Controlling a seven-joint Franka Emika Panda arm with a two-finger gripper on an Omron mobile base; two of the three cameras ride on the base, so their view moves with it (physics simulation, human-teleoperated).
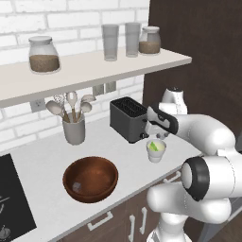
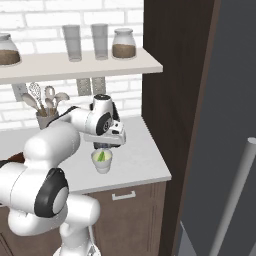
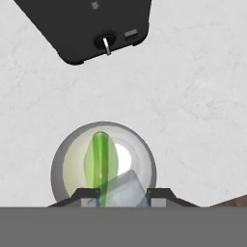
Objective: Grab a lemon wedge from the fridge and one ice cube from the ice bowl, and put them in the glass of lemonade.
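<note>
The glass of lemonade stands on the counter in front of the toaster. A yellow-green lemon wedge rests inside it. My gripper hangs just above the glass's mouth, pointing down, shut on a pale translucent ice cube. The ice bowl, wide and reddish-brown, sits to the left near the counter's front edge. The fridge fills the right, with its grey door swung toward me.
A black toaster stands right behind the glass. A grey utensil holder is at the back left. A shelf overhead carries tall glasses and jars. A dark cooktop lies at the far left.
</note>
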